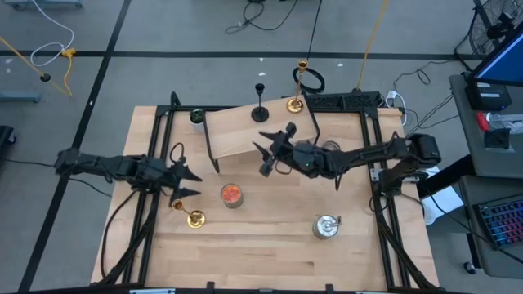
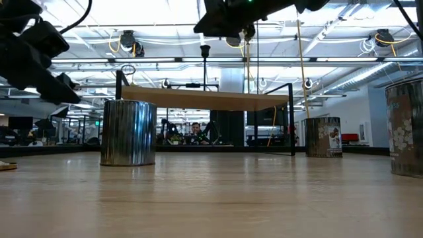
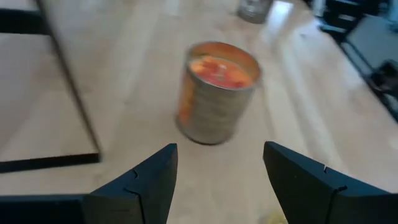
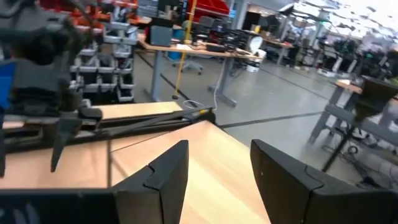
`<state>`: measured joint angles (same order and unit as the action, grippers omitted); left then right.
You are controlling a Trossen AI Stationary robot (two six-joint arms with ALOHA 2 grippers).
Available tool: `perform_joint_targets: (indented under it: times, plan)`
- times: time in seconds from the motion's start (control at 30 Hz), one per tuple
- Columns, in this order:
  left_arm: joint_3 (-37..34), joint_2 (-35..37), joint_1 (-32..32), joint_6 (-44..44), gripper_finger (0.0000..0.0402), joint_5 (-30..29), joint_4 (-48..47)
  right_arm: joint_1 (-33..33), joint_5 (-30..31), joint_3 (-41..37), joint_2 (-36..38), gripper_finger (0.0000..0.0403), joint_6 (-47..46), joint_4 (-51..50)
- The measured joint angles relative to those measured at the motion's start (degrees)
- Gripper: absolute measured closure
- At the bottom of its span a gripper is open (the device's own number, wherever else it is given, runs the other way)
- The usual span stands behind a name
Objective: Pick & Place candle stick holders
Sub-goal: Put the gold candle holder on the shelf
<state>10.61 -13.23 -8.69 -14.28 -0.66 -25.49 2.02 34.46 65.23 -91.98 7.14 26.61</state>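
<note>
A black candlestick [image 1: 260, 102] and a gold candlestick [image 1: 297, 88] stand on their round bases at the far edge of a raised wooden shelf [image 1: 237, 131]. A second gold candlestick [image 1: 189, 214] is on the table just near of my left gripper [image 1: 194, 183]. Whether it lies or leans I cannot tell. My left gripper is open and empty, facing a can with an orange top [image 3: 217, 90]. My right gripper [image 1: 276, 140] is open and empty, above the shelf's right part. The black candlestick also shows in the low view [image 2: 205, 66].
The orange-topped can [image 1: 232, 195] stands right of my left gripper. A silver can [image 1: 327, 227] stands near the front right and another [image 1: 330, 148] under my right arm. The shelf rests on thin black legs [image 1: 211, 151]. Black frame rails [image 1: 160, 131] run along the table's sides.
</note>
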Motion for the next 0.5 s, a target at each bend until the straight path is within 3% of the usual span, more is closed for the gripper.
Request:
perform_joint_targets:
  times: [0.23, 0.5]
  plan:
    - [0.0, 0.0, -9.07, 3.61, 0.0156, 3.64, 0.0, 1.98, 0.02, 0.0, 0.0, 0.0232, 1.56, -0.33]
    - [0.0, -2.65, -20.81, 1.39, 0.0156, -3.16, -2.53, 2.97, -0.08, -0.01, 0.0, 0.0232, 1.55, -0.39]
